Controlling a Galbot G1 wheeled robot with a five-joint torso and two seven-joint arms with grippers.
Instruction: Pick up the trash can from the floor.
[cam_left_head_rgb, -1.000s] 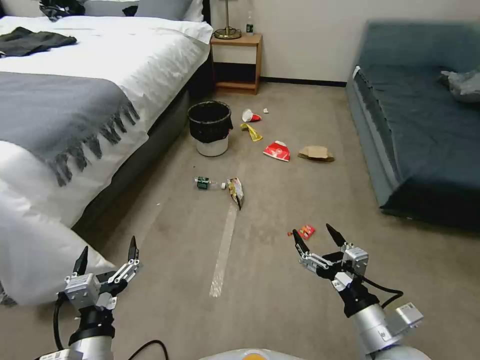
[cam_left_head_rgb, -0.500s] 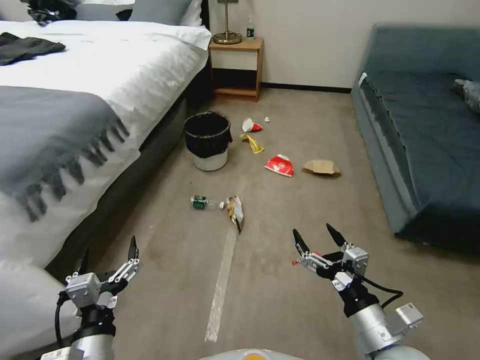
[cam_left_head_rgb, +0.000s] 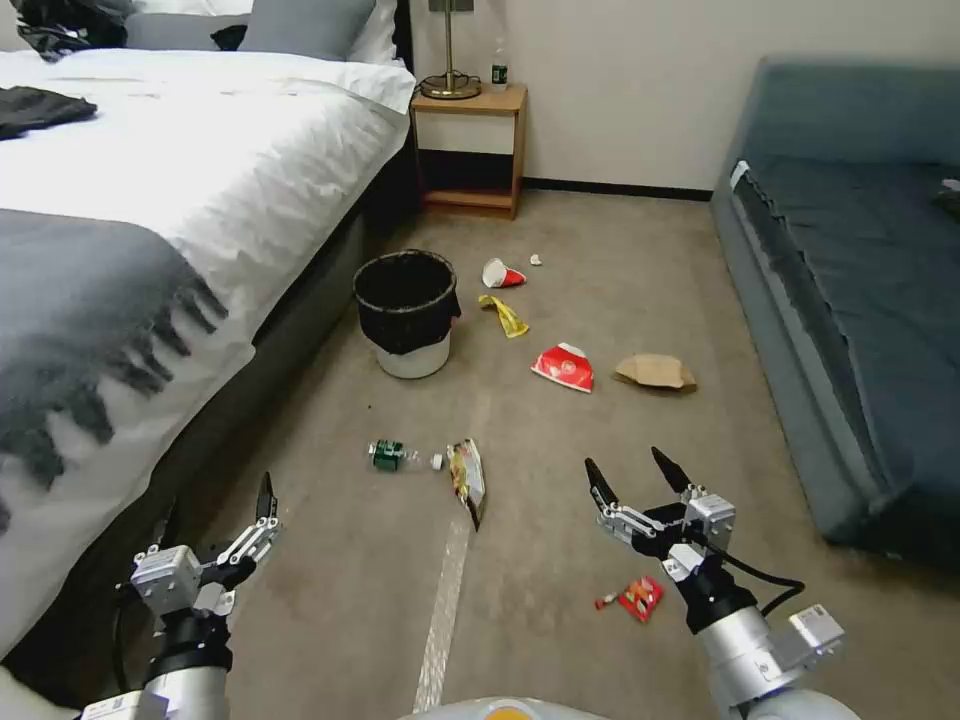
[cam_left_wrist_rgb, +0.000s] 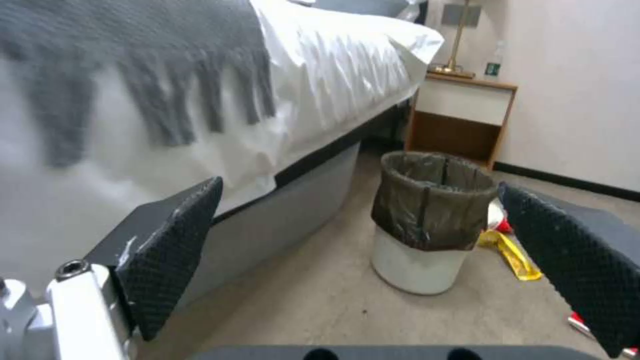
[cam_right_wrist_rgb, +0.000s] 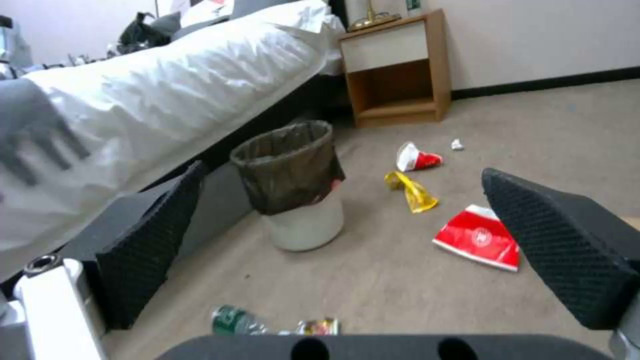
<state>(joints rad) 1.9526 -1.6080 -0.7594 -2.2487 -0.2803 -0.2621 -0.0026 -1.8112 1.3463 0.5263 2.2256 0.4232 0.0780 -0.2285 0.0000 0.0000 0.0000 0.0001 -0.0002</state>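
The trash can (cam_left_head_rgb: 406, 314) is a small white bin lined with a black bag, standing upright on the beige carpet floor (cam_left_head_rgb: 560, 610) close to the bed's side. The left wrist view has the trash can (cam_left_wrist_rgb: 430, 220) ahead between open fingers, and the right wrist view has the trash can (cam_right_wrist_rgb: 293, 185) farther off. My left gripper (cam_left_head_rgb: 215, 512) hangs open near the bed at the lower left, well short of the can. My right gripper (cam_left_head_rgb: 637, 478) is open at the lower right, over bare carpet.
Litter lies around: a green bottle (cam_left_head_rgb: 388, 455), a snack wrapper (cam_left_head_rgb: 467, 478), red packets (cam_left_head_rgb: 563, 366) (cam_left_head_rgb: 640, 597), cardboard (cam_left_head_rgb: 655, 372), a yellow wrapper (cam_left_head_rgb: 503, 313). A pale tape strip (cam_left_head_rgb: 443, 610) runs forward. Bed (cam_left_head_rgb: 150, 230) on the left, sofa (cam_left_head_rgb: 860, 310) right, nightstand (cam_left_head_rgb: 470, 150) behind.
The whole picture has shifted down and the trash can looms larger: the camera has moved forward. Both grippers hold the same open pose.
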